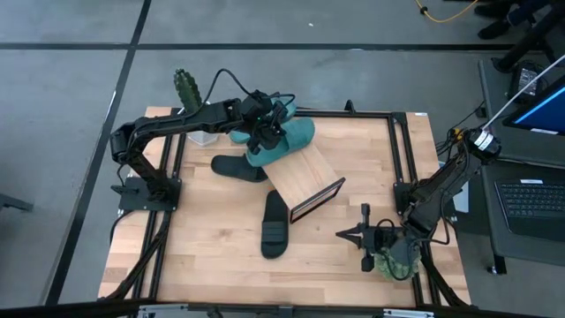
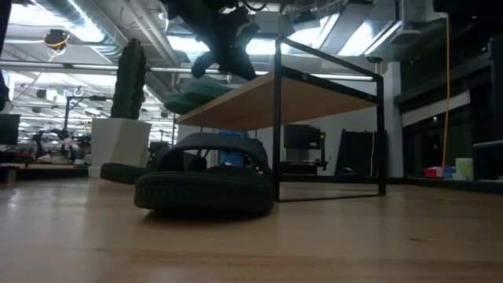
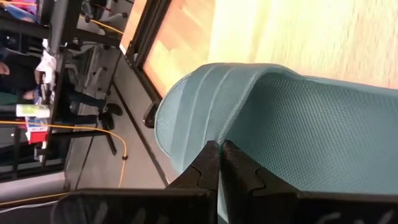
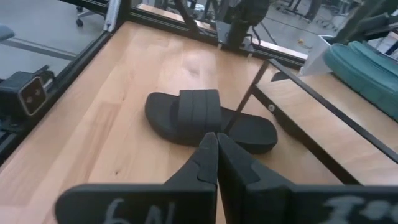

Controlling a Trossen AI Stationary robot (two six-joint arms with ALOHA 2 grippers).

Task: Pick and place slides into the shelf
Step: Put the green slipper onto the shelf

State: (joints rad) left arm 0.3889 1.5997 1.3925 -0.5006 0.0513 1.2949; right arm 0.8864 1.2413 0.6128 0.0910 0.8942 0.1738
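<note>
The shelf [image 1: 304,174] stands slanted near the middle of the worktop [image 1: 212,256], its plank top level. A teal slide [image 1: 296,137] lies on the far end of the plank, and the left gripper [image 1: 265,135] is over that end with its fingers [image 3: 208,165] pressed together, at the edge of the strap; whether the tips touch the rubber cannot be told. How many teal slides lie there is hard to tell from above. One black slide [image 1: 238,167] rests on the worktop just left of the shelf, beside its far corner. A second black slide [image 1: 274,225] lies on the worktop on the near side, close to the near edge of the shelf; from table height it shows in front of the shelf frame [image 2: 277,118]. The right gripper [image 1: 365,237] waits at the near right of the worktop, its fingers [image 4: 208,155] closed together and holding nothing, facing the near black slide.
</note>
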